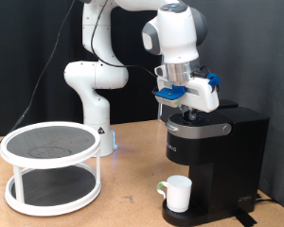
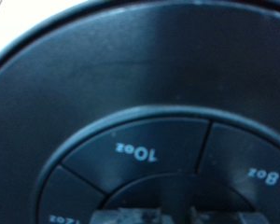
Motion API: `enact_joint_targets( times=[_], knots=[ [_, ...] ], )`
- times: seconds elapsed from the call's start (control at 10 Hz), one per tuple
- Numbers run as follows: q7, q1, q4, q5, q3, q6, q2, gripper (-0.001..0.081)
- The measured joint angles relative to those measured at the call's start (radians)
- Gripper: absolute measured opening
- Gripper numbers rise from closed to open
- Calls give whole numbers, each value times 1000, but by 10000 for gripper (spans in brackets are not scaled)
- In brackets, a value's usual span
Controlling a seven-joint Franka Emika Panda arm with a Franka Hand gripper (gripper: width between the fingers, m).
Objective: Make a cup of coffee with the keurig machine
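The black keurig machine (image 1: 218, 151) stands on the exterior view's right with its lid down. The white cup (image 1: 177, 194) sits upright on the drip base under the brew head, handle to the exterior view's left. My gripper (image 1: 186, 112) points straight down onto the top of the machine, its fingers close together, holding nothing. In the wrist view the round button panel fills the frame. The 10oz button (image 2: 138, 150) lies just beyond my gripper (image 2: 163, 217), with the 8oz button (image 2: 261, 173) beside it.
A white two-tier round stand (image 1: 52, 165) with dark mesh shelves stands on the exterior view's left of the wooden table (image 1: 123, 203). The robot base (image 1: 90, 90) is behind it. A black curtain hangs at the back.
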Motion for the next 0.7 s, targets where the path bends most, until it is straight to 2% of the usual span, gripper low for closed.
enact_joint_targets(
  times=[0.7],
  knots=[
    [32, -20, 89, 25, -15, -135, 74, 0]
  ],
)
